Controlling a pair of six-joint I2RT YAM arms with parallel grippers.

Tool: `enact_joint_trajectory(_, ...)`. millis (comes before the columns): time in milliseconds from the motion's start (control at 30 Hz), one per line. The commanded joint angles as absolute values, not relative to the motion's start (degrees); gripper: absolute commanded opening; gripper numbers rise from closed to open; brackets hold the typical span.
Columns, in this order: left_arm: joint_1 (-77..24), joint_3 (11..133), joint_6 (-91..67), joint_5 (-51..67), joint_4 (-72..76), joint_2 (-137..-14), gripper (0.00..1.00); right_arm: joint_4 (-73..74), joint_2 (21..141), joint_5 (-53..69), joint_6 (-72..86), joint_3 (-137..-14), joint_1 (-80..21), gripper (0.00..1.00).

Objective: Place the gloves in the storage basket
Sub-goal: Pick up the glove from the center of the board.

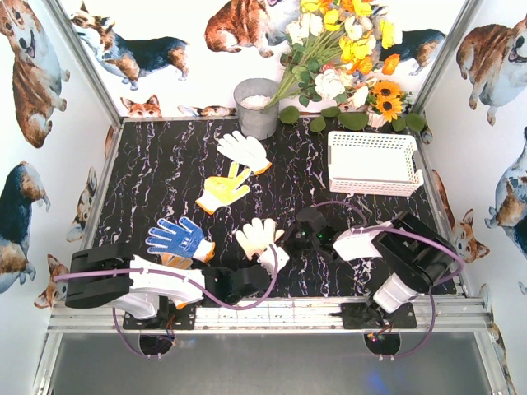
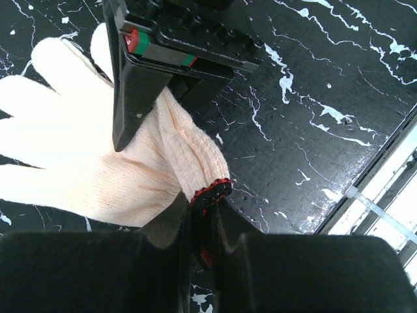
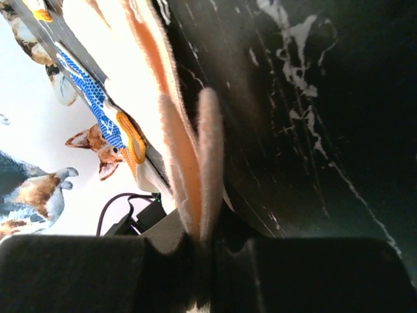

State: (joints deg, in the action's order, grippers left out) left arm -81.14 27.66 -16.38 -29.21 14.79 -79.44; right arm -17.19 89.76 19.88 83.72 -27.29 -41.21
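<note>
A beige glove [image 1: 257,236] with a red-edged cuff lies at the near middle of the table. My left gripper [image 1: 270,263] is shut on its cuff [image 2: 210,190], and my right gripper [image 1: 290,234] is shut on a fold of the glove between its fingers and cuff. In the left wrist view, one of the right gripper's black fingers [image 2: 133,98] presses on the glove [image 2: 78,150]. A blue-palmed glove [image 1: 177,239], a yellow glove [image 1: 224,189] and a white glove with an orange cuff [image 1: 243,151] lie flat further left and back. The white storage basket [image 1: 372,185] stands at the back right.
A grey metal bucket [image 1: 257,111] stands at the back centre beside a bunch of artificial flowers [image 1: 342,49]. Corgi-print walls close in the table on three sides. The metal rail [image 1: 263,317] runs along the near edge.
</note>
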Motion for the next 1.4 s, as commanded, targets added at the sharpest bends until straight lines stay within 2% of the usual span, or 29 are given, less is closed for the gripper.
enact_joint_trajectory(0, -81.3, 27.7, -16.8, -29.4, 15.0, -77.6, 0.0, -25.4, 92.0, 21.4, 84.5, -26.2, -41.4, 0.02)
enact_joint_trajectory(67, -81.2, 27.8, -16.7, -29.7, 14.4, -76.9, 0.0, -27.1, 92.3, 21.5, 85.1, -25.7, -41.5, 0.0)
enact_joint_trajectory(100, -81.3, 27.9, -16.8, -29.6, 14.1, -76.5, 0.11, -27.5, 92.3, 21.3, 85.3, -25.5, -41.4, 0.0)
enact_joint_trajectory(167, -81.0, 27.7, -17.4, -29.2, 14.0, -75.3, 0.43, -28.5, 92.0, 20.5, 85.5, -25.0, -41.4, 0.0)
enact_joint_trajectory(233, -80.5, 27.4, -18.3, -28.4, 13.7, -73.6, 0.66, -28.7, 91.2, 19.4, 85.4, -24.4, -41.4, 0.0)
enact_joint_trajectory(300, -79.6, 27.1, -19.4, -27.4, 13.4, -71.4, 0.85, -28.3, 90.2, 18.2, 85.3, -23.9, -41.2, 0.0)
enact_joint_trajectory(367, -77.5, 26.9, -20.7, -25.5, 12.6, -68.1, 0.98, -27.7, 89.1, 17.2, 84.9, -23.7, -40.9, 0.0)
enact_joint_trajectory(800, -50.1, 31.5, -24.4, -7.6, -3.6, -53.0, 1.0, -16.1, 80.4, 11.7, 81.8, -26.3, -36.6, 0.0)
enact_joint_trajectory(1200, -25.5, 40.5, -21.4, 5.1, -15.0, -53.8, 1.0, -3.6, 67.3, 1.4, 82.0, -30.2, -34.6, 0.0)
enact_joint_trajectory(1367, -18.3, 45.7, -17.9, 8.4, -18.5, -55.3, 1.0, 1.6, 61.8, -6.0, 81.1, -33.9, -34.3, 0.0)
